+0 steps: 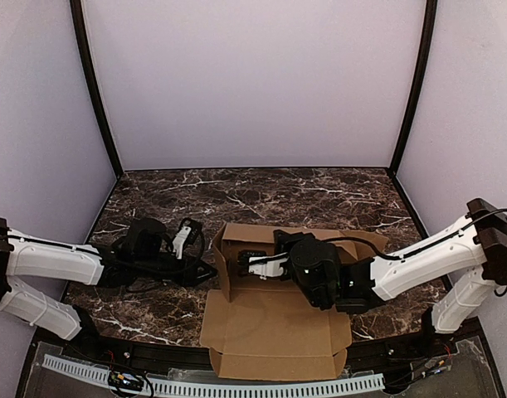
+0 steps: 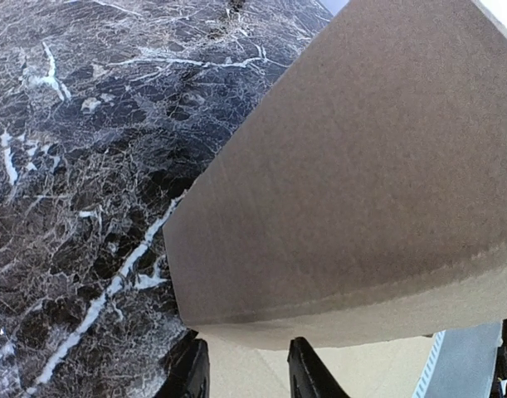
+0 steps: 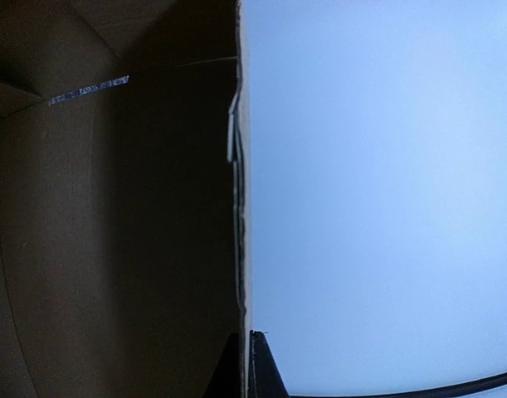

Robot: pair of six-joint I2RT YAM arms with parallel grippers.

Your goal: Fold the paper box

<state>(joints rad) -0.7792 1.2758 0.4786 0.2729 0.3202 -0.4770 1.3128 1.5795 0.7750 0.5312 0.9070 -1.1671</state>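
The paper box (image 1: 274,332) is brown cardboard, part folded. Its back and side walls stand up at mid-table and its front panel with flaps lies flat toward me. My left gripper (image 1: 210,272) sits just outside the box's left wall. In the left wrist view it (image 2: 246,373) is open, with the cardboard wall (image 2: 361,182) close in front and the fingertips low against the box. My right gripper (image 1: 241,264) reaches inside the box. In the right wrist view it (image 3: 247,365) is shut on the thin edge of an upright cardboard wall (image 3: 112,249).
The table (image 1: 261,195) is dark marble with white veins. Purple enclosure walls (image 1: 253,75) and black corner posts (image 1: 95,91) close it in on three sides. A white perforated strip (image 1: 236,388) runs along the near edge by the arm bases.
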